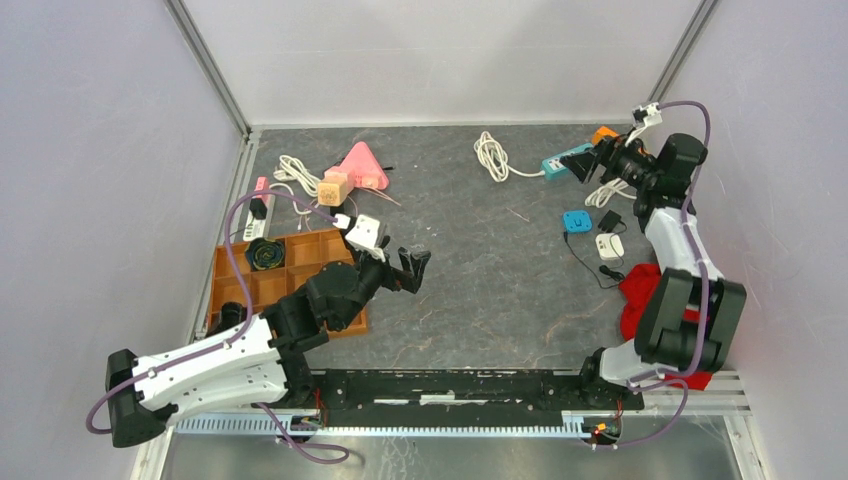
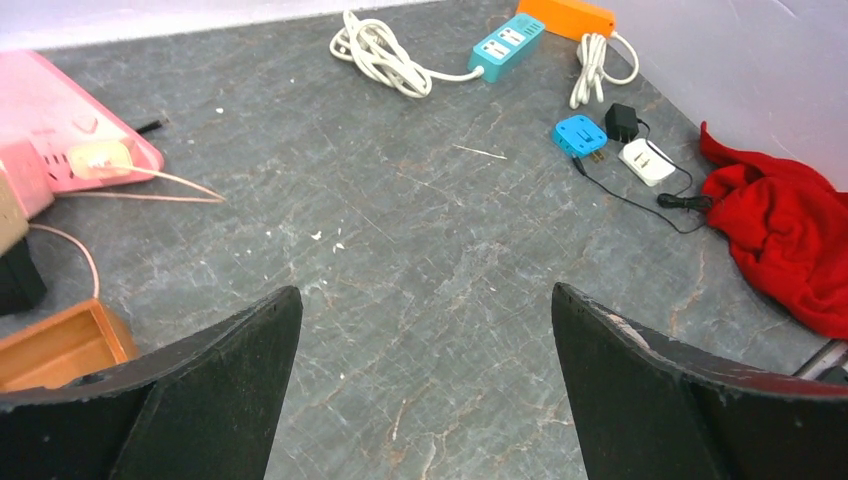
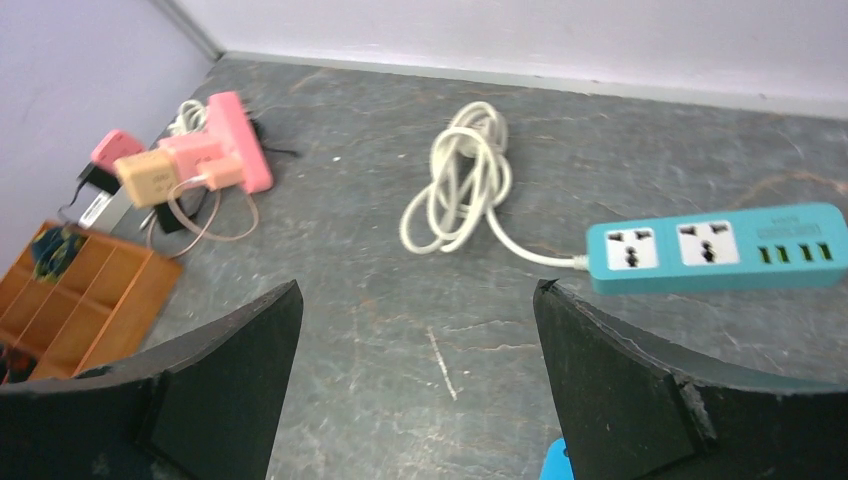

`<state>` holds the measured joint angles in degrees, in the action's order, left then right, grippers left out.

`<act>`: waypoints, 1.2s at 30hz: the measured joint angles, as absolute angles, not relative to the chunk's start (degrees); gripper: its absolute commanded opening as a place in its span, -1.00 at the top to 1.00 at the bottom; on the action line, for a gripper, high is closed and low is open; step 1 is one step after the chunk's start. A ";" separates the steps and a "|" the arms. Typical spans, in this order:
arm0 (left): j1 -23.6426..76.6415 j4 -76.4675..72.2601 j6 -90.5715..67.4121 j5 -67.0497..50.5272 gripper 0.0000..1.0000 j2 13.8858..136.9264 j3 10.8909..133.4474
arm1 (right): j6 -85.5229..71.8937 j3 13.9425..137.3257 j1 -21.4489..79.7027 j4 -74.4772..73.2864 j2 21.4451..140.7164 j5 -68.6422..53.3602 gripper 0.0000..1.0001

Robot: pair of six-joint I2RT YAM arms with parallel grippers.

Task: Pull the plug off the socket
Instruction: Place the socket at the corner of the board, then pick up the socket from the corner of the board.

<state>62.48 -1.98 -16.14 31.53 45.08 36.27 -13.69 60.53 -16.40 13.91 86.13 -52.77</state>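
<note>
A teal socket strip (image 3: 715, 248) (image 1: 558, 160) (image 2: 505, 42) lies at the back right, and both of its square sockets are empty. Its white cord (image 3: 465, 175) is coiled to the left. A blue plug (image 1: 577, 221) (image 2: 580, 134) lies loose on the table in front of the strip; its corner shows under my right finger (image 3: 555, 465). My right gripper (image 3: 417, 295) (image 1: 590, 163) hovers open beside the strip, holding nothing. At the back left a pink socket block (image 1: 362, 165) (image 3: 235, 140) carries a beige plug (image 3: 150, 178) (image 2: 98, 158). My left gripper (image 2: 427, 300) (image 1: 415, 268) hangs open over mid-table, empty.
A white adapter (image 1: 609, 245) and a black adapter (image 1: 610, 220) with a thin lead lie beside the blue plug. Red cloth (image 1: 640, 290) (image 2: 790, 240) is bunched by the right arm. An orange box (image 2: 565, 15) sits behind the strip. A brown compartment tray (image 1: 300, 250) stands at the left.
</note>
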 measured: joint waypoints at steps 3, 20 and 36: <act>62.43 -2.00 -13.80 31.94 -0.99 46.89 38.30 | -11.51 57.89 -16.40 12.75 80.14 -55.77 -0.85; 37.41 -1.48 -12.19 18.44 -0.99 53.98 45.12 | -5.45 38.04 -16.40 13.37 62.46 -64.05 -0.91; 11.84 10.68 -16.95 2.04 -0.99 83.99 69.89 | -6.52 37.91 -16.25 13.96 64.07 -66.04 -0.91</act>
